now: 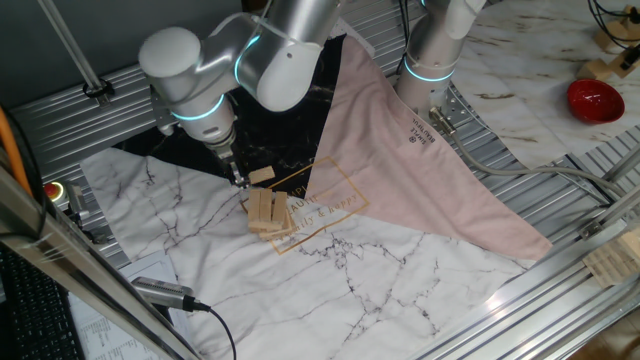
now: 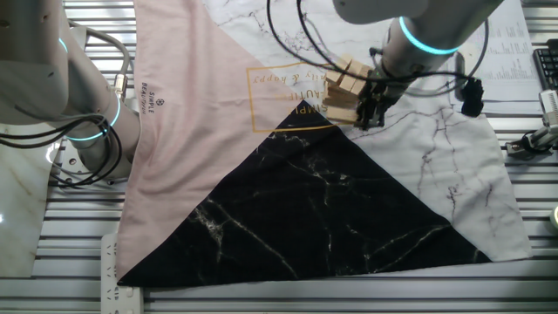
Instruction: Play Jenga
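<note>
The Jenga stack [image 1: 268, 212] is a low pile of light tan wooden blocks on the marbled cloth near its middle. It also shows in the other fixed view [image 2: 343, 87]. One single tan block [image 1: 262, 176] is held in my gripper just behind the stack, at the edge of the black cloth area. My gripper [image 1: 239, 181] points down at this block's left end and close to the stack's back corner. In the other fixed view the gripper [image 2: 370, 111] hangs against the stack's right side. The fingers are dark and small, and their gap is not readable.
A pink area is part of the marbled cloth [image 1: 380, 280] to the right. A second robot base [image 1: 432, 60] stands at the back. A red bowl-like object [image 1: 595, 100] sits at the far right. A pale slatted wooden piece [image 1: 612, 262] lies at the right edge.
</note>
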`<state>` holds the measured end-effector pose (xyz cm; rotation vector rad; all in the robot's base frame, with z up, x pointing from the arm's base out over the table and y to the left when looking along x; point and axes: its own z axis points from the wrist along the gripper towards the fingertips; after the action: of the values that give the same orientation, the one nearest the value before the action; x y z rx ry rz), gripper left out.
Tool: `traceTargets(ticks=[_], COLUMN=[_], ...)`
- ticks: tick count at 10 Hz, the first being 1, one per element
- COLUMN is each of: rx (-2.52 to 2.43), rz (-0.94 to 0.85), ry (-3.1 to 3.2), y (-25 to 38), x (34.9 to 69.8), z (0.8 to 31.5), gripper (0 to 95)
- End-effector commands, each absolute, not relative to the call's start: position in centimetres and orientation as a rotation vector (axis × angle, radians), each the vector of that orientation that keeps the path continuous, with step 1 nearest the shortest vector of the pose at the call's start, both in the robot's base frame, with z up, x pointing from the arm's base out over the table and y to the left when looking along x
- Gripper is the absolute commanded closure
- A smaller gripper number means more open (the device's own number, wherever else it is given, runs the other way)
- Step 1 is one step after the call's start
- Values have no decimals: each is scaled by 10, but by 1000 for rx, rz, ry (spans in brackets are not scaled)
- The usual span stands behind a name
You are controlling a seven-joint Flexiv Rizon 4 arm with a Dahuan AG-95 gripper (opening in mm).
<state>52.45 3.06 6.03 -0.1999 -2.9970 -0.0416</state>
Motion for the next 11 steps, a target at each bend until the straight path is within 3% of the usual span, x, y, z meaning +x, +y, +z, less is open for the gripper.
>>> traceTargets(ticks=[1,11], rx=[-96,362], rz=[-38,-52], ry=[-3004,-2993], y=[25,78], x=[511,471], z=[68,110], gripper=[950,950])
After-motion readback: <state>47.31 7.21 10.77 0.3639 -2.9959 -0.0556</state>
